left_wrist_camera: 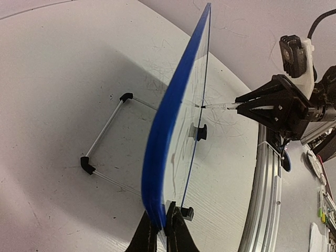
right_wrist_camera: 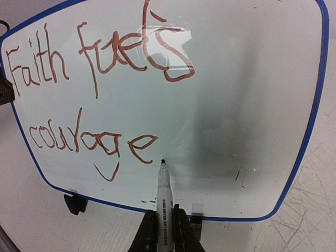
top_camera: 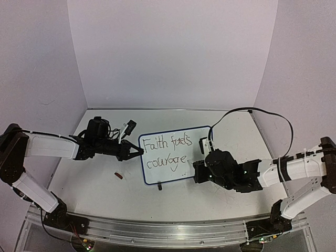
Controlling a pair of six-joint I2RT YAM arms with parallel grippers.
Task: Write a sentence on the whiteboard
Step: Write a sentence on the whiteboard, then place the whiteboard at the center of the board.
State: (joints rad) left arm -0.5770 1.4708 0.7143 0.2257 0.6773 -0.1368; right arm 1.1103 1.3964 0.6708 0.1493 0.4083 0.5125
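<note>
Nearest, right gripper [right_wrist_camera: 164, 233] clamped on a marker [right_wrist_camera: 163, 197], tip on the whiteboard [right_wrist_camera: 252, 105] just right of the sentence [right_wrist_camera: 96, 89], left wrist view showing that board edge-on, left gripper [left_wrist_camera: 164, 233] pinching its blue rim, wire stand [left_wrist_camera: 105, 134] behind, seen only there

Apart from the main stuff, we've got a white worktop [top_camera: 100, 197] that's pretty scuffed, with faint grey scribbles all over it. We spot one small dark-red piece [top_camera: 119, 175] lying loose on it, left of centre, but we can't tell what it is. Plain white walls [top_camera: 173, 52] box in the back and sides. A metal rail [top_camera: 168, 230] runs along the near edge.
</note>
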